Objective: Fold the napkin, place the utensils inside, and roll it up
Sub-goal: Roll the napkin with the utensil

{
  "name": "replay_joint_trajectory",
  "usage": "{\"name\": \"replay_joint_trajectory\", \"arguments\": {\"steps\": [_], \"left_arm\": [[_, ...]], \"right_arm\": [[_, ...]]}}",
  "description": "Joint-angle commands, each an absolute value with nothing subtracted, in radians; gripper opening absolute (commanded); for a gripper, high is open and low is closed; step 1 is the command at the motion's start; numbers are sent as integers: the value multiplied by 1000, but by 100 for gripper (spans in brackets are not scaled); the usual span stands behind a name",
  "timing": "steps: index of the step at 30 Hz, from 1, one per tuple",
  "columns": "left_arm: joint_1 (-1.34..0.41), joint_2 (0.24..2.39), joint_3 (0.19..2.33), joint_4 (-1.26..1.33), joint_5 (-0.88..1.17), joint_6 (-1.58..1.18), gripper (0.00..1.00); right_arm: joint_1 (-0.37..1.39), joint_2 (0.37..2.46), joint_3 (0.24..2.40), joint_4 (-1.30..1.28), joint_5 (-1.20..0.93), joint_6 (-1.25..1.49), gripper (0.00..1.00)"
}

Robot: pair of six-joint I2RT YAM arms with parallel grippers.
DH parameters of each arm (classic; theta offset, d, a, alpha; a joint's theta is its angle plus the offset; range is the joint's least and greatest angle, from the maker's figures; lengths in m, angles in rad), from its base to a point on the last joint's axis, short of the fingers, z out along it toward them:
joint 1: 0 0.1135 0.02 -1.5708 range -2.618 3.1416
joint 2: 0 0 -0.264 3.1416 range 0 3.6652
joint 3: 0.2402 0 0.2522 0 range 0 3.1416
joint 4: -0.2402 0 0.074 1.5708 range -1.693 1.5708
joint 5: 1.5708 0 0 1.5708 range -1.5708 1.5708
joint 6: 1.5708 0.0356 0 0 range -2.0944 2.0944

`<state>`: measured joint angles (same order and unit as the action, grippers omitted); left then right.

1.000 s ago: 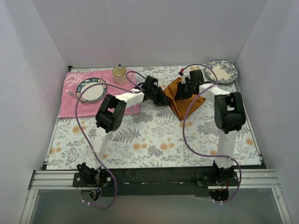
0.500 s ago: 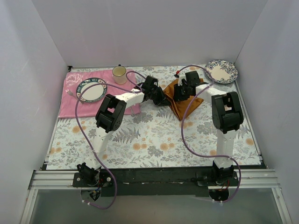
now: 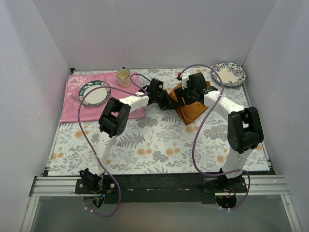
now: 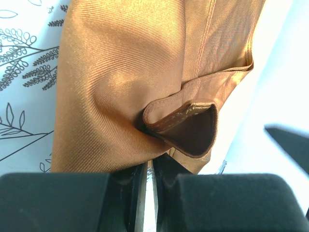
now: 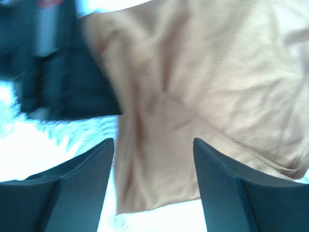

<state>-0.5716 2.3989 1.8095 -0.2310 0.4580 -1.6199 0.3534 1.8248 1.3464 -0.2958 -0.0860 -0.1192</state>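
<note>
Napkin [image 3: 194, 110] is pinched in my left tool [image 4: 150, 168]; my right tool [image 5: 153, 145] hangs open above it. I should pull the fold flat, slowly.

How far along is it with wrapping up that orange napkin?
Done: the napkin lies folded into layers. In hand: the left tool pinches its edge, while the right tool hangs open above it. Left: nothing is laid inside yet, and it isn't rolled.
</note>
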Motion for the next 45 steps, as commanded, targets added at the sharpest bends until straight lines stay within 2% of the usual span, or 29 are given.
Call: {"name": "replay_joint_trajectory", "arguments": {"steps": [1, 3, 12, 21, 34, 39, 42, 45], "left_arm": [[-572, 2338, 1809, -216, 472, -1618, 6], [-574, 2335, 1807, -216, 472, -1617, 6], [-571, 2330, 1799, -210, 474, -1618, 6], [-568, 2327, 1795, -209, 482, -1618, 5], [-557, 2326, 1801, -203, 497, -1618, 5], [-548, 2272, 1767, -203, 483, -1597, 6], [-535, 2208, 1712, -206, 457, -1575, 7], [-526, 2131, 1655, -218, 413, -1539, 15]], "right_arm": [[423, 1781, 1252, -248, -75, -199, 85], [437, 1796, 1243, -252, -74, -212, 86], [495, 1870, 1229, -180, 55, -288, 76], [494, 1957, 1298, -163, 43, -319, 72], [431, 2011, 1327, -236, -70, -304, 30], [410, 2048, 1371, -290, -150, -281, 20], [397, 2066, 1399, -322, -218, -265, 11], [387, 2101, 1436, -365, -279, -241, 4]]}}
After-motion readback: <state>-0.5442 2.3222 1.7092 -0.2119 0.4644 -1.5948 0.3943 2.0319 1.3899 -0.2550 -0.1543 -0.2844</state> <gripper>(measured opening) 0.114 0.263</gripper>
